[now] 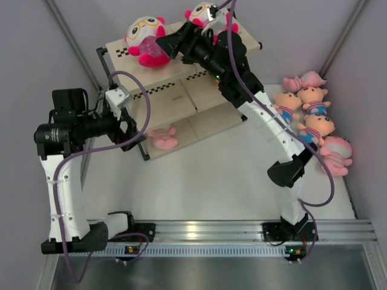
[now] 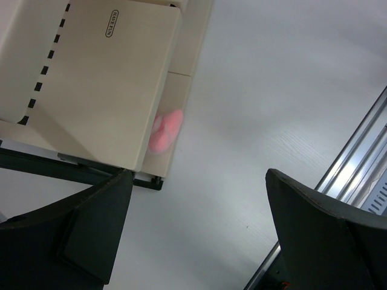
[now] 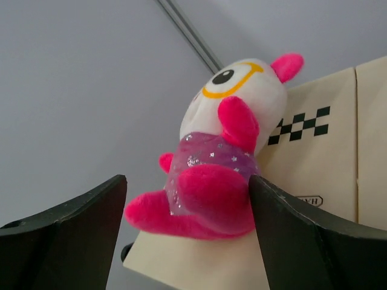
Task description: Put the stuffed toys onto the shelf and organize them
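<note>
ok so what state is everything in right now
shelf, upright
left gripper, open and empty
right gripper, open around glasses toy
glasses toy, sitting on top board
second glasses toy, on top board, partly hidden
pale pink toy, lying on bottom board
loose toys, unshelved on table at right

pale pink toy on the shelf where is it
Top view, left of centre: the pale pink toy lies on the shelf's bottom board, half hidden under the middle board, just beside the open left gripper.
</note>
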Controlling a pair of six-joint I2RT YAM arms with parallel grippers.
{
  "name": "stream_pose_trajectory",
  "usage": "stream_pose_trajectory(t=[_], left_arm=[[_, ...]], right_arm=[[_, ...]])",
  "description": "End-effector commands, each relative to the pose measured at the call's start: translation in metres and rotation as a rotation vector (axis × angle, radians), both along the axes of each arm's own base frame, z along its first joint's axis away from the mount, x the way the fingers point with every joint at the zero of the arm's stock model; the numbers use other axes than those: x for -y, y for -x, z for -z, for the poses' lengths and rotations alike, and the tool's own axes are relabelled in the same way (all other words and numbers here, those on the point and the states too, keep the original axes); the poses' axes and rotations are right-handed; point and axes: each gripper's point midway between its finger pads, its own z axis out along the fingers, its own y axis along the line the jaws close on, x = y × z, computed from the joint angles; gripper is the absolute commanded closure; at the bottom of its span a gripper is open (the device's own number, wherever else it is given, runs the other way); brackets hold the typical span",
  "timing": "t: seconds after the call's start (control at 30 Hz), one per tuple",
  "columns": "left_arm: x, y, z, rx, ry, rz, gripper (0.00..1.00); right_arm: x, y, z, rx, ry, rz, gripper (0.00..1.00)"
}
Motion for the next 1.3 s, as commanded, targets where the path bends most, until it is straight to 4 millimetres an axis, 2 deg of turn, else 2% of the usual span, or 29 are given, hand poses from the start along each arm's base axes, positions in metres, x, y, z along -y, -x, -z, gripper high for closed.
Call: stream_pose_trajectory(t=[0.0, 0.13, 0.17, 0.23, 0.27, 0.33, 0.37, 0.43, 0.47, 0.5, 0.53, 0.57, 0.6, 0.63, 0.67, 0.77, 0.8, 0.87, 0.9, 0.93, 0.97, 1.0, 1.03, 1.07, 1.13, 1.17, 1.2, 1.23, 1.27], left_arm=[[0.001, -0.001, 0.006, 0.030, -0.018, 0.025, 0.02], [-0.004, 0.013, 0.035, 0.009, -0.068, 0.033, 0.02], [-0.008, 0.015, 0.056, -0.041, -0.088, 0.022, 0.02], [-0.013, 0.024, 0.073, -0.053, -0.123, 0.015, 0.02], [-0.017, 0.028, 0.097, -0.114, -0.143, 0.004, 0.01], [-0.020, 0.036, 0.116, -0.149, -0.163, -0.001, 0.01], [-0.023, 0.044, 0.134, -0.185, -0.177, -0.011, 0.01], [-0.026, 0.050, 0.149, -0.206, -0.189, -0.025, 0.01], [-0.027, 0.055, 0.160, -0.205, -0.195, -0.036, 0.01], [-0.031, 0.055, 0.167, -0.204, -0.210, -0.054, 0.01], [-0.032, 0.057, 0.170, -0.204, -0.210, -0.074, 0.01], [-0.034, 0.060, 0.182, -0.222, -0.217, -0.085, 0.01], [-0.038, 0.058, 0.181, -0.186, -0.225, -0.118, 0.01], [-0.039, 0.057, 0.184, -0.183, -0.226, -0.136, 0.01], [-0.042, 0.057, 0.196, -0.199, -0.230, -0.156, 0.01], [-0.053, 0.053, 0.208, -0.187, -0.253, -0.244, 0.01], [-0.057, 0.052, 0.211, -0.186, -0.262, -0.271, 0.01], [-0.067, 0.050, 0.217, -0.177, -0.283, -0.343, 0.01], [-0.071, 0.049, 0.218, -0.172, -0.289, -0.370, 0.01], [-0.073, 0.048, 0.215, -0.141, -0.287, -0.394, 0.02], [-0.079, 0.047, 0.219, -0.138, -0.304, -0.423, 0.01], [-0.081, 0.046, 0.218, -0.128, -0.299, -0.448, 0.01], [-0.083, 0.044, 0.217, -0.105, -0.299, -0.466, 0.01], [-0.086, 0.044, 0.216, -0.094, -0.304, -0.480, 0.01], [-0.087, 0.045, 0.216, -0.088, -0.302, -0.491, 0.01], [-0.088, 0.045, 0.215, -0.074, -0.305, -0.498, 0.02], [-0.090, 0.045, 0.217, -0.077, -0.308, -0.507, 0.01], [-0.091, 0.046, 0.221, -0.084, -0.316, -0.511, 0.01], [-0.093, 0.046, 0.223, -0.088, -0.319, -0.519, 0.01]], right_arm=[[0.040, 0.037, -0.059, 0.129, -0.031, 0.029, 0.18], [0.064, 0.055, -0.070, 0.171, 0.024, 0.062, 0.17], [0.075, 0.065, -0.075, 0.179, 0.037, 0.071, 0.16], [0.090, 0.071, -0.064, 0.169, 0.115, 0.110, 0.15], [0.110, 0.079, -0.060, 0.159, 0.142, 0.157, 0.14], [0.135, 0.087, -0.042, 0.143, 0.235, 0.221, 0.12], [0.165, 0.094, -0.029, 0.115, 0.270, 0.309, 0.09], [0.203, 0.101, -0.007, 0.073, 0.326, 0.411, 0.06], [0.234, 0.107, 0.014, 0.034, 0.353, 0.493, 0.05], [0.266, 0.101, 0.027, 0.000, 0.372, 0.595, 0.05], [0.286, 0.101, 0.044, -0.033, 0.402, 0.655, 0.05], [0.307, 0.101, 0.076, -0.082, 0.452, 0.712, 0.05], [0.337, 0.092, 0.093, -0.132, 0.465, 0.801, 0.04], [0.349, 0.089, 0.111, -0.171, 0.476, 0.820, 0.04], [0.360, 0.082, 0.142, -0.232, 0.496, 0.832, 0.05], [0.400, 0.054, 0.192, -0.346, 0.393, 0.831, 0.10], [0.428, 0.047, 0.203, -0.385, 0.355, 0.880, 0.12], [0.450, 0.028, 0.243, -0.477, 0.355, 0.917, 0.25], [0.462, 0.018, 0.246, -0.478, 0.323, 0.934, 0.31], [0.463, 0.010, 0.255, -0.493, 0.311, 0.907, 0.35], [0.461, -0.002, 0.280, -0.545, 0.304, 0.853, 0.42], [0.468, -0.013, 0.280, -0.527, 0.272, 0.858, 0.43], [0.469, -0.020, 0.288, -0.539, 0.264, 0.852, 0.43], [0.472, -0.031, 0.307, -0.577, 0.266, 0.845, 0.43], [0.473, -0.049, 0.316, -0.571, 0.253, 0.835, 0.43], [0.473, -0.060, 0.329, -0.599, 0.256, 0.814, 0.41], [0.474, -0.066, 0.335, -0.618, 0.250, 0.810, 0.40], [0.475, -0.077, 0.328, -0.590, 0.239, 0.809, 0.39], [0.479, -0.085, 0.349, -0.637, 0.242, 0.814, 0.37]])
